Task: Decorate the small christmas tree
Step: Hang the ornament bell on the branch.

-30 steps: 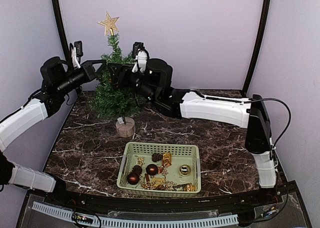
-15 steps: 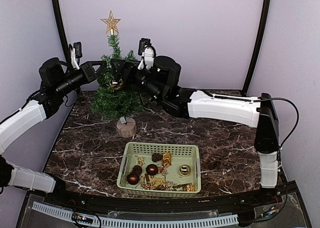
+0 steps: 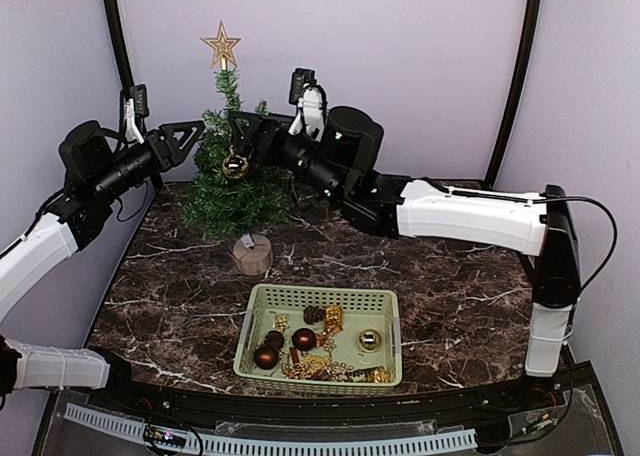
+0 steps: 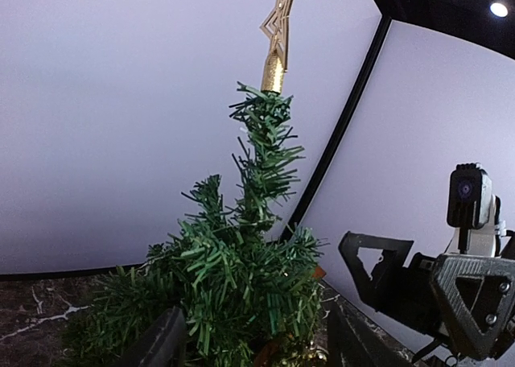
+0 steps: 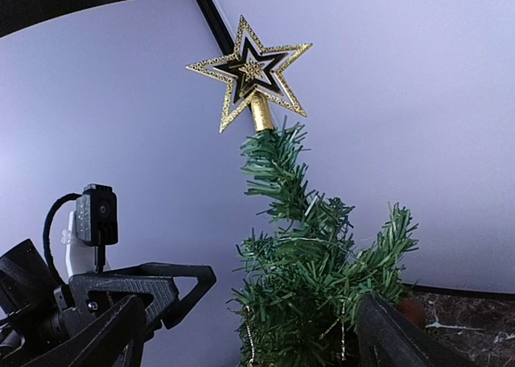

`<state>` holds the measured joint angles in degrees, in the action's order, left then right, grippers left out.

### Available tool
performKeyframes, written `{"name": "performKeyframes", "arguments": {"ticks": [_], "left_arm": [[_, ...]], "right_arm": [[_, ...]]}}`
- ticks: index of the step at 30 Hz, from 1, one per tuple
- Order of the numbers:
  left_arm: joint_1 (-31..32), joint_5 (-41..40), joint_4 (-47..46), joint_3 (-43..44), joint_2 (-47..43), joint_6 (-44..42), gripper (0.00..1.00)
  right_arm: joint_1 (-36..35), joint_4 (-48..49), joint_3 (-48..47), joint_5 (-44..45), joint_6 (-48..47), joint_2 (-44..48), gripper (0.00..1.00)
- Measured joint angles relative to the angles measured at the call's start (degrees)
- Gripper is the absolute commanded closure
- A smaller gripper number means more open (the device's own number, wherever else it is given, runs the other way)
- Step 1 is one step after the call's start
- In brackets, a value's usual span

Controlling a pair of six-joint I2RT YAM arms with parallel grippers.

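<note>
The small christmas tree (image 3: 232, 181) stands on its wooden stump (image 3: 251, 254) at the back left, topped by a gold star (image 3: 221, 48). A gold ball (image 3: 236, 165) hangs on its upper branches. My left gripper (image 3: 198, 136) is open just left of the tree, level with that ball. My right gripper (image 3: 243, 136) is open just right of it. In the left wrist view the tree (image 4: 241, 278) fills the gap between my spread fingers (image 4: 165, 343). The right wrist view shows the tree (image 5: 314, 278) and star (image 5: 249, 68) ahead of the open right gripper (image 5: 249, 343).
A pale green basket (image 3: 320, 292) sits near the front middle. It holds two dark red balls (image 3: 267, 356), a gold ball (image 3: 370, 340), two pine cones (image 3: 314, 314), a gold box (image 3: 333, 320) and a gold chain. Dark corner posts (image 3: 515, 76) and purple walls stand behind.
The left gripper has opened and drawn back to the left. The gold ball now hangs free on the tree. The right gripper has opened wider and lifted slightly.
</note>
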<state>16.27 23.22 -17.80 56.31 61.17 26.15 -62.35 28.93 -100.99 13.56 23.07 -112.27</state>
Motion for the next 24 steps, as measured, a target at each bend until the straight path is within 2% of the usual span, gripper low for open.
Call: {"name": "performKeyframes", "arguments": {"ticks": [8,12,16,21,24], "left_arm": [[0.00,-1.20,10.25,-2.93,-12.33,-2.21,0.31],[0.00,-1.14,16.76,-9.68,-19.85,-1.49,0.32],[0.00,-0.42,22.14,-19.67,-24.24,1.49,0.29],[0.02,0.59,24.33,-30.60,-25.16,6.88,0.28],[0.02,1.31,20.74,-34.47,-21.68,10.14,0.28]], "right_arm": [[-1.09,-4.94,10.88,-0.22,-2.51,15.10,0.09],[-1.11,-13.88,19.37,3.08,-1.33,25.68,0.09],[-0.31,-27.98,29.81,7.63,4.66,33.86,0.09],[0.57,-42.38,42.82,9.46,13.57,37.48,0.10],[1.25,-45.55,48.52,8.61,17.33,37.83,0.13]]}}
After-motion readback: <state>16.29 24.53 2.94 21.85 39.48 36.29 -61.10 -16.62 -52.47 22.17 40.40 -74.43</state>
